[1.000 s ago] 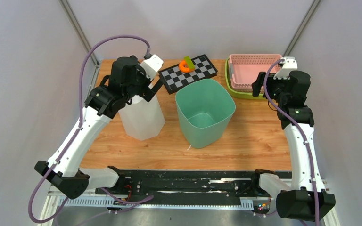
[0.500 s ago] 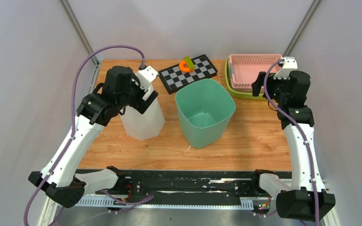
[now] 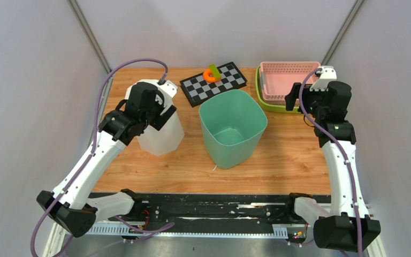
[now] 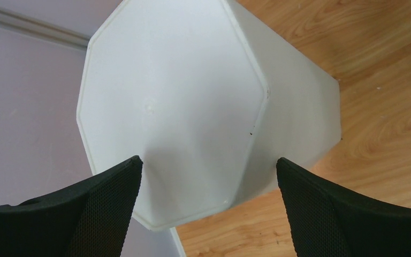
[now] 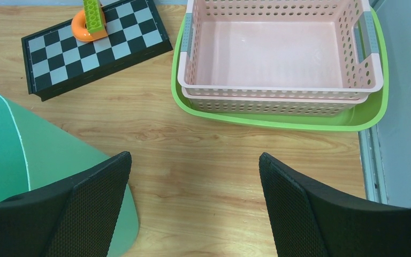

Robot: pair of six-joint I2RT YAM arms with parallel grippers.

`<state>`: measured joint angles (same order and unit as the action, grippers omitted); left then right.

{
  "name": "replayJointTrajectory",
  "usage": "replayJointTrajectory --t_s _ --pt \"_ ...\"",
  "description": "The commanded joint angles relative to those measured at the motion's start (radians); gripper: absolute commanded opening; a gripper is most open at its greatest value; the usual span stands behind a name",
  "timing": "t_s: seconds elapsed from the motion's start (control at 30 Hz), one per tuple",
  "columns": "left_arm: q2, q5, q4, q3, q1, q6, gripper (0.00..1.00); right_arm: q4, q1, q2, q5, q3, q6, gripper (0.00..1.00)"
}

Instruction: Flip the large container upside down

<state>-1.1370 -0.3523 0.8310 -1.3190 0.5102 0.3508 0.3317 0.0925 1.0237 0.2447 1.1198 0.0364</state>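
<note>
- Top external view: the white octagonal container stands at the left of the tabletop, just beside the green bin, which sits upright with its mouth open to the camera.
- Left wrist view: the left fingers are spread wide against the container's upper near edge, pushing it but gripping nothing. Its long axis runs vertically, mouth apparently down, so it looks inverted already.
- Right wrist view: the right fingers, also wide apart and empty, hover near the pink basket, well apart from the container. The left arm is plainly nearer.
</note>
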Motion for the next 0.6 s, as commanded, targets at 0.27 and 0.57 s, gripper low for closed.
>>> replayJointTrajectory --t_s 0.27,0.57 --pt "-0.051 -0.152 -0.233 0.071 -0.069 0.116 0.93 -0.005 0.019 -0.013 0.028 -0.013 0.021 0.91" --pt "-0.169 -0.108 -0.339 0.037 -0.186 0.173 0.92 -0.005 0.019 -0.013 0.031 -0.017 0.025 0.91"
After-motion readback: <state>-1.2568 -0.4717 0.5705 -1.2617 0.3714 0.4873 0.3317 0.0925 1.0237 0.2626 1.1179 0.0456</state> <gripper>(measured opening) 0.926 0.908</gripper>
